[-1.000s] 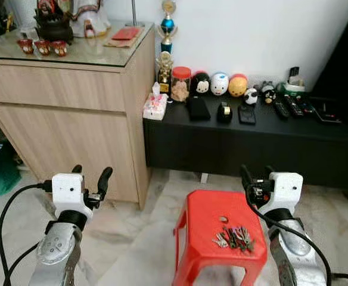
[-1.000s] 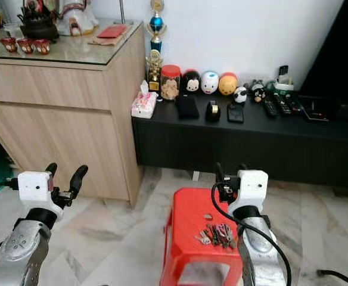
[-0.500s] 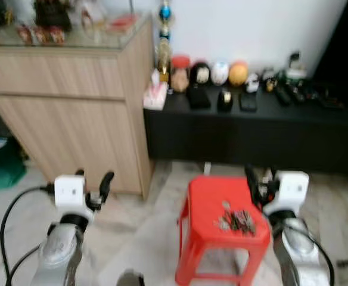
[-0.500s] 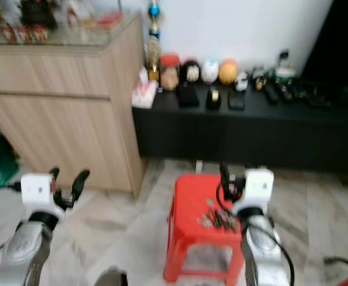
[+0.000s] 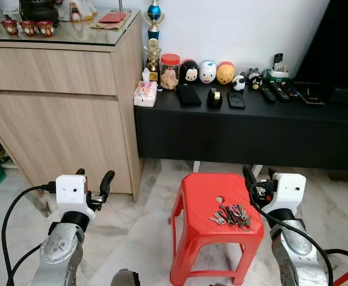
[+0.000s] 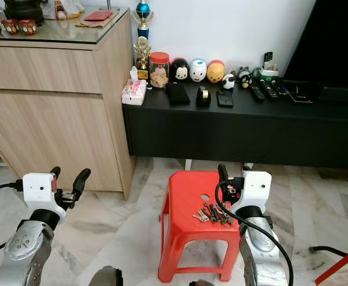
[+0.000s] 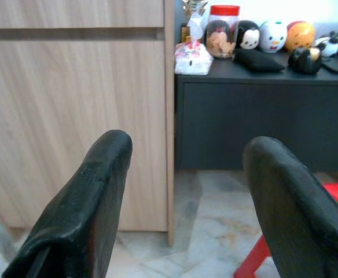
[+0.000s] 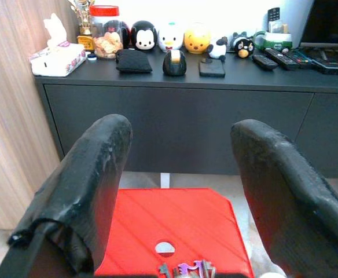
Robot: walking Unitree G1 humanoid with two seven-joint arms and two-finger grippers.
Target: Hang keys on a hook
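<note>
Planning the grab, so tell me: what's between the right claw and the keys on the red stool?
Only bare red stool top separates the right claw from the keys, as the left eye view shows.

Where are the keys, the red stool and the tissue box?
keys (image 5: 230, 215), left eye view, middle of the bunch
stool (image 5: 198, 196), left eye view, bare part of the seat
tissue box (image 5: 145, 94), left eye view, its side

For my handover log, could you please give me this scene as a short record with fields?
keys: a bunch lying on the red stool, not held
right gripper: open, at the stool's right edge, just behind the keys
left gripper: open, above the floor in front of the wooden cabinet
hook: not seen
</note>
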